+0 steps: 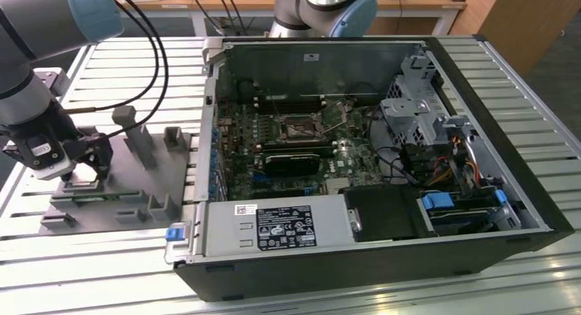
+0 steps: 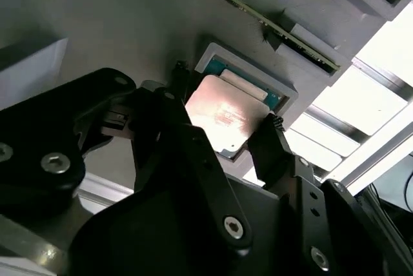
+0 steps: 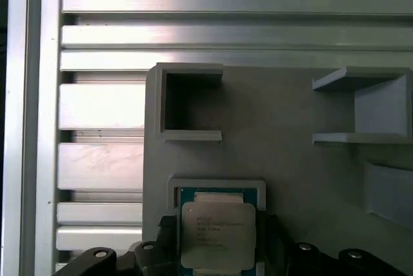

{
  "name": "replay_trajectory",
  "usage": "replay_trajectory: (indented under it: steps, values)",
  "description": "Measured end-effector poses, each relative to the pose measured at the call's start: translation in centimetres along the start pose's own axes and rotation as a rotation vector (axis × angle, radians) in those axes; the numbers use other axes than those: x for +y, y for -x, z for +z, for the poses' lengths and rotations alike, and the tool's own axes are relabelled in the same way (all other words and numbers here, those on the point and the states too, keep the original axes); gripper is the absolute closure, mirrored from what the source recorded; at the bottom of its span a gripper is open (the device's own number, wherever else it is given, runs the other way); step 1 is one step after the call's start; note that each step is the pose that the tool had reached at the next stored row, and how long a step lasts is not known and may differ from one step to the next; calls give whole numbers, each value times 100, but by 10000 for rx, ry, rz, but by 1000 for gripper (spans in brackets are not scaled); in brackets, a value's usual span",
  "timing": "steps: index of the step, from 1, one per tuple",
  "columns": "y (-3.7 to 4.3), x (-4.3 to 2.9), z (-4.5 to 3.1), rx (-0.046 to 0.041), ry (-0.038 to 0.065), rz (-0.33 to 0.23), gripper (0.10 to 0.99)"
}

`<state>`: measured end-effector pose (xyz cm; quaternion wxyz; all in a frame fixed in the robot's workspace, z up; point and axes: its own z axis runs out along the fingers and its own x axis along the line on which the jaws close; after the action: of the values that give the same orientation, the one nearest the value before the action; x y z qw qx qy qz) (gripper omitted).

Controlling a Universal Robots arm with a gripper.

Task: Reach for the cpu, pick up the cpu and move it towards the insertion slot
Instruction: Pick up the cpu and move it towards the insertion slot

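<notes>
The cpu (image 2: 226,118), a flat square chip with a shiny silver top, lies in a pale square pocket of the grey fixture plate (image 3: 290,166). My gripper (image 2: 226,111) is down over it, one black finger (image 2: 177,86) beside each of two opposite edges, not yet shut on the chip. In the first wrist view the cpu (image 3: 217,234) sits between the same two fingers. In the exterior view my gripper (image 1: 86,175) stands on the fixture at the exterior view's left. The insertion slot (image 1: 295,129) is a small dark socket on the green board inside the open computer case.
The open computer case (image 1: 363,158) lies at the exterior view's right of the fixture. Grey upright blocks (image 1: 136,135) rise from the fixture close to my gripper. A second robot arm (image 1: 322,9) stands behind the case. The table (image 1: 127,63) is slatted aluminium.
</notes>
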<state>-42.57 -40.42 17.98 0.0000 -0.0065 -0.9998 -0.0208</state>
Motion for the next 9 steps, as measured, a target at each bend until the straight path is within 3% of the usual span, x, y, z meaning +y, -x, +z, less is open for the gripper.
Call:
replay_trajectory:
  steps: [1, 5, 9]
  values:
    - [-1, 0, 2, 3, 2, -39, 447]
    - [-1, 0, 5, 7, 43, -107, 541]
    - [-1, 2, -43, 3, 139, -108, 541]
